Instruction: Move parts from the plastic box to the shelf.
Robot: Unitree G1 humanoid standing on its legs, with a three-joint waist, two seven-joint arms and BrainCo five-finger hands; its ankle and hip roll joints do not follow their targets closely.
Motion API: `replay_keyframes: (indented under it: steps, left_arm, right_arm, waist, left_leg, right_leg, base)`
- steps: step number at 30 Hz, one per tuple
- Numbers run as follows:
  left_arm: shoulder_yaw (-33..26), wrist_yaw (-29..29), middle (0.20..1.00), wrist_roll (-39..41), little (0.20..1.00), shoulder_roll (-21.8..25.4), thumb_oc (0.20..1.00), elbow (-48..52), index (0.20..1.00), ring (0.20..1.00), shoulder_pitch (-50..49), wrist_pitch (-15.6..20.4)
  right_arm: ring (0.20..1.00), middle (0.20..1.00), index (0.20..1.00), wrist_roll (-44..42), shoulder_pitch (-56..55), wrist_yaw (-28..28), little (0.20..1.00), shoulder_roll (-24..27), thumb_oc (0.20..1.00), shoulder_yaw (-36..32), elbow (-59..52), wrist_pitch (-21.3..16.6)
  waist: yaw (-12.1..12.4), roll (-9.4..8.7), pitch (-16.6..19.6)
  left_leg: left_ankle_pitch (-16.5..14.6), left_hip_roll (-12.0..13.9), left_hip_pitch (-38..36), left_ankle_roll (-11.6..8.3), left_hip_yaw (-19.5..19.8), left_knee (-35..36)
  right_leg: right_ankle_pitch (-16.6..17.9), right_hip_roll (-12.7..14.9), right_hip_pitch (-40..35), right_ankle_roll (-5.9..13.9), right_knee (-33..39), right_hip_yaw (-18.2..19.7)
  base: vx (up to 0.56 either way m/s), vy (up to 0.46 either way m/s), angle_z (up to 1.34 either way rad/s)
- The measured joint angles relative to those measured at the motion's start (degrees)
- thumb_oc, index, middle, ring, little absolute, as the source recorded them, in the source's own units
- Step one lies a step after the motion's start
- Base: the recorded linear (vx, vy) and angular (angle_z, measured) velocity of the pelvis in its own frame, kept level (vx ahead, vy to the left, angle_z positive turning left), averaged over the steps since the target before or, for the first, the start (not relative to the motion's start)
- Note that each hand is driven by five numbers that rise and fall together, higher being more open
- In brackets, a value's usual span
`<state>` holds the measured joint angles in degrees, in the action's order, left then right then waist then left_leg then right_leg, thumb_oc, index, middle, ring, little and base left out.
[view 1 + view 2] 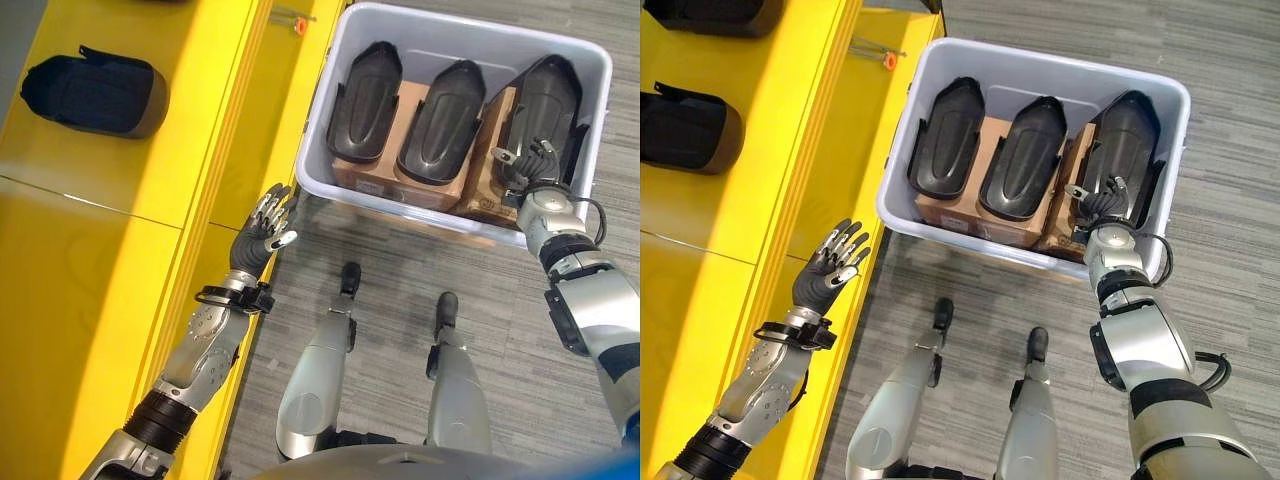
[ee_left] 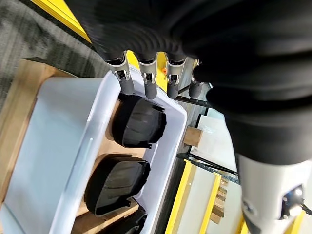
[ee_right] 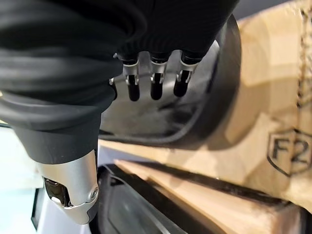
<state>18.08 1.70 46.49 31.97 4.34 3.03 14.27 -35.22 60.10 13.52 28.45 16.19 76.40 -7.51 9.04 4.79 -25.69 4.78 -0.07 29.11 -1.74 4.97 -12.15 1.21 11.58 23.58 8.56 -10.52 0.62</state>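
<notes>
Right hand (image 1: 1102,208), fingers loosely spread and gripping nothing, hovers over the rightmost black part (image 1: 1128,140) in the white plastic box (image 1: 1040,62) on grey carpet (image 1: 1230,200), upper right. Left hand (image 1: 262,232) is open beside the yellow shelf (image 1: 90,250), where another part (image 1: 95,92) lies upper left.

Pale grey plastic box (image 1: 320,150), black parts (image 1: 365,100) on brown cardboard (image 1: 400,185), yellow shelf (image 1: 90,260)
</notes>
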Motion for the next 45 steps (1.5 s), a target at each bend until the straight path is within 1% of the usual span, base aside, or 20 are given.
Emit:
replay_keyframes:
  steps: [3, 5, 9, 10, 13, 18, 25, 26, 27, 28, 29, 31, 33, 34, 35, 36, 37, 38, 40, 45]
  left_arm:
    - [0.3, 0.0, 1.000, 0.0, 1.000, 0.0, 1.000, 0.0, 1.000, 1.000, 0.2, 0.0]
    - [0.7, 0.0, 1.000, 0.0, 1.000, 0.0, 1.000, 0.0, 1.000, 1.000, 0.2, 0.0]
    - [1.1, 0.0, 1.000, 0.0, 1.000, 0.0, 1.000, 0.0, 1.000, 1.000, 0.3, 0.0]
    - [1.2, 0.0, 1.000, 0.0, 1.000, 0.0, 1.000, 0.0, 1.000, 1.000, 0.3, 0.0]
    - [1.1, 0.0, 1.000, 0.1, 1.000, 0.0, 1.000, 0.1, 1.000, 1.000, 0.9, 0.0]
    - [1.1, 0.1, 1.000, 0.2, 1.000, 0.0, 1.000, 0.1, 1.000, 1.000, 1.0, 0.0]
    - [1.1, 0.2, 1.000, 0.2, 1.000, 0.1, 1.000, 0.1, 1.000, 1.000, 0.9, 0.0]
    - [1.1, 0.3, 1.000, 0.2, 1.000, 0.0, 1.000, 0.1, 1.000, 1.000, 0.9, 0.0]
    - [0.8, 0.6, 1.000, 0.2, 1.000, 0.0, 1.000, 0.2, 1.000, 1.000, 0.9, 0.1]
    - [0.7, 1.1, 1.000, 0.2, 1.000, 0.1, 1.000, 0.1, 1.000, 1.000, 0.3, 0.0]
    - [0.3, 1.2, 1.000, 0.2, 1.000, 0.2, 1.000, 0.1, 1.000, 1.000, 0.0, 0.0]
    - [0.4, 1.2, 1.000, 0.2, 1.000, 0.2, 1.000, 0.1, 1.000, 1.000, -0.4, -0.2]
    - [0.1, 1.3, 1.000, 0.2, 1.000, 0.4, 1.000, 0.4, 1.000, 1.000, -0.4, -0.1]
    - [0.1, 1.3, 1.000, 0.2, 1.000, 0.4, 1.000, 0.4, 1.000, 1.000, -0.4, -0.1]
    - [-0.1, 1.3, 1.000, 0.2, 1.000, 0.5, 1.000, 0.6, 1.000, 1.000, -0.6, -0.1]
    - [-0.6, 1.3, 1.000, 0.2, 1.000, 0.7, 1.000, 0.7, 1.000, 1.000, -1.1, -0.1]
    - [-1.2, 1.3, 1.000, 0.2, 1.000, 0.7, 1.000, 0.8, 1.000, 1.000, -1.8, -0.1]
    - [-1.4, 1.4, 1.000, 0.3, 1.000, 0.7, 1.000, 0.8, 1.000, 1.000, -2.2, -0.2]
    - [-1.4, 1.4, 1.000, 0.3, 1.000, 0.7, 1.000, 0.8, 1.000, 1.000, -2.1, -0.2]
    - [-1.6, 1.4, 1.000, 0.3, 1.000, 0.7, 1.000, 0.8, 1.000, 1.000, -2.1, -0.2]
  right_arm:
    - [1.000, 1.000, 1.000, -0.3, 0.1, -0.1, 1.000, -0.8, 1.000, -0.7, 0.3, 0.0]
    - [1.000, 1.000, 1.000, -1.8, 0.9, -0.1, 1.000, -0.9, 1.000, -2.5, 2.4, -0.1]
    - [1.000, 1.000, 1.000, -2.6, 0.9, 0.1, 1.000, -1.5, 1.000, -2.5, 2.2, 0.0]
    - [1.000, 1.000, 1.000, -3.1, 0.9, 0.1, 1.000, -2.1, 1.000, -2.6, 2.2, -0.1]
    - [1.000, 1.000, 1.000, -5.2, 1.0, 0.1, 1.000, -6.8, 1.000, -2.3, 0.8, -0.4]
    - [1.000, 1.000, 1.000, -8.6, 1.0, -1.1, 1.000, -9.9, 1.000, -2.1, -1.4, -0.3]
    - [1.000, 1.000, 1.000, -9.1, 0.6, -0.5, 1.000, -10.1, 1.000, -1.9, -2.4, 0.0]
    - [1.000, 1.000, 1.000, -9.0, -0.8, 0.7, 1.000, -9.6, 1.000, -0.9, -6.6, 0.6]
    - [1.000, 1.000, 1.000, -8.7, -4.6, 1.3, 1.000, -8.5, 1.000, 1.1, -15.5, 0.7]
    - [1.000, 1.000, 1.000, -8.3, -8.0, 1.0, 1.000, -7.0, 1.000, 3.2, -23.9, 0.3]
    - [1.000, 1.000, 1.000, -8.3, -9.5, 0.6, 1.000, -6.6, 1.000, 3.5, -28.5, 0.0]
    - [1.000, 1.000, 1.000, -8.3, -9.7, 1.1, 1.000, -6.3, 1.000, 3.5, -31.1, -0.6]
    - [1.000, 1.000, 1.000, -6.7, -11.3, 1.6, 1.000, -4.5, 1.000, 3.5, -36.5, -1.0]
    - [1.000, 1.000, 1.000, -6.0, -11.7, 2.1, 1.000, -3.5, 1.000, 3.1, -38.5, -1.1]
    - [1.000, 1.000, 1.000, -5.8, -13.2, 2.6, 1.000, -2.2, 1.000, 1.8, -42.0, -1.6]
    - [1.000, 1.000, 1.000, -3.9, -15.5, 3.0, 1.000, 0.3, 1.000, 0.8, -46.5, -2.0]
    - [1.000, 1.000, 1.000, -3.8, -17.7, 3.3, 1.000, 1.2, 1.000, -0.7, -50.5, -2.5]
    - [1.000, 1.000, 1.000, -3.7, -18.0, 3.4, 1.000, 1.4, 1.000, -1.0, -51.2, -3.0]
    - [1.000, 1.000, 1.000, -3.5, -19.5, 3.6, 1.000, 1.4, 1.000, -2.9, -51.5, -3.3]
    - [1.000, 1.000, 1.000, -3.3, -19.6, 3.8, 1.000, 1.4, 1.000, -2.1, -50.2, -3.4]
  waist:
    - [0.3, 0.13, -0.1]
    - [0.6, 0.21, -0.1]
    - [0.8, 0.25, -0.1]
    - [0.8, 0.25, -0.1]
    - [0.7, 0.32, -0.1]
    - [1.2, 0.35, 0.1]
    - [1.3, 0.27, 0.4]
    - [0.6, 0.07, 0.5]
    - [-0.1, -0.15, 0.6]
    - [-0.8, -0.61, 0.8]
    - [-1.5, -1.01, 1.0]
    - [-2.4, -1.90, 1.4]
    - [-2.9, -2.82, 1.6]
    - [-3.3, -3.32, 1.7]
    - [-3.6, -4.00, 1.6]
    - [-4.1, -4.84, 1.5]
    - [-4.7, -5.38, 1.4]
    - [-5.2, -5.65, 1.3]
    - [-5.3, -5.93, 1.1]
    - [-5.0, -6.00, 1.1]
  left_leg:
    - [0.0, -0.2, -0.1, 0.06, 0.2, -0.1]
    - [0.0, -0.3, -0.1, 0.06, 0.3, -0.2]
    - [0.0, -0.7, 0.0, 0.00, 0.4, -0.4]
    - [-0.2, -0.8, 0.0, -0.22, 0.4, -0.6]
    - [-0.4, -0.8, -0.1, -0.19, 0.5, -1.5]
    - [-0.8, -1.0, -0.1, 0.13, 0.5, -2.1]
    - [-0.8, -1.2, 0.0, 0.03, 0.9, -2.7]
    - [-0.9, -1.2, 0.2, 0.20, 0.9, -3.0]
    - [-1.0, -1.3, 0.4, 0.10, 1.0, -3.3]
    - [-1.1, -1.3, 0.7, 0.05, 1.0, -3.5]
    - [-1.3, -1.2, 1.1, 0.09, 0.9, -4.1]
    - [-1.6, -1.2, 1.2, 0.39, 0.4, -4.4]
    - [-1.8, -1.0, 1.3, 0.46, 0.2, -4.6]
    - [-1.9, -0.9, 1.3, 0.42, 0.2, -4.7]
    - [-2.0, -0.8, 1.3, 0.39, 0.1, -4.7]
    - [-2.1, -0.7, 1.3, 0.37, 0.0, -4.8]
    - [-2.3, -0.6, 1.4, 0.48, -0.2, -4.8]
    - [-2.3, -0.6, 1.4, 0.48, -0.3, -4.8]
    - [-2.5, -0.4, 1.4, 0.47, -0.6, -4.9]
    - [-2.4, 0.3, 1.4, 0.40, -1.1, -4.8]
  right_leg:
    - [-0.3, 0.2, 0.0, 0.30, -0.5, -0.2]
    - [-0.4, 0.3, 0.0, 0.25, -0.6, -0.3]
    - [-1.0, 0.6, 0.2, 0.18, -1.7, -0.4]
    - [-1.1, 0.6, 0.3, 0.16, -2.0, -0.3]
    - [-1.2, 0.6, 0.1, 0.04, -2.5, -0.2]
    - [-1.3, 0.8, 0.0, 0.02, -2.8, -0.1]
    - [-1.6, 1.0, -0.1, 0.12, -3.6, -0.4]
    - [-1.6, 1.0, 0.0, 0.12, -3.6, -0.4]
    - [-1.8, 1.0, 0.0, 0.15, -3.7, -0.6]
    - [-1.9, 1.0, 0.3, 0.18, -3.8, -0.5]
    - [-1.9, 0.9, 0.5, 0.18, -3.8, -0.4]
    - [-1.9, 0.8, 0.9, 0.17, -4.0, 0.1]
    - [-1.9, 0.7, 1.0, 0.16, -4.0, 0.3]
    - [-1.8, 0.7, 1.0, 0.11, -3.9, 0.3]
    - [-1.8, 0.6, 1.1, 0.10, -3.9, 0.5]
    - [-1.8, 0.5, 1.1, 0.05, -3.8, 0.5]
    - [-1.8, 0.5, 1.0, 0.02, -3.7, 0.6]
    - [-1.8, 0.5, 1.1, -0.03, -3.6, 0.7]
    - [-1.7, 0.4, 1.1, -0.18, -3.4, 0.7]
    - [-1.6, -0.2, 1.3, -0.27, -3.4, 1.2]
  base:
    - [0.01, 0.004, 0.05]
    - [0.00, 0.004, 0.02]
    - [0.01, 0.001, 0.05]
    - [0.00, 0.000, 0.00]
    - [0.00, 0.000, 0.00]
    - [0.00, 0.000, 0.00]
    - [0.00, 0.001, 0.02]
    - [-0.03, 0.025, 0.04]
    - [-0.02, 0.010, 0.03]
    - [0.00, 0.000, 0.00]
    - [-0.01, 0.007, -0.07]
    - [-0.01, 0.008, -0.10]
    - [0.00, 0.008, -0.08]
    - [0.00, 0.005, -0.05]
    - [0.00, 0.005, -0.06]
    - [0.00, 0.001, -0.07]
    - [0.01, 0.000, -0.06]
    - [0.00, -0.001, -0.06]
    - [0.00, -0.007, -0.08]
    - [0.00, -0.012, -0.07]
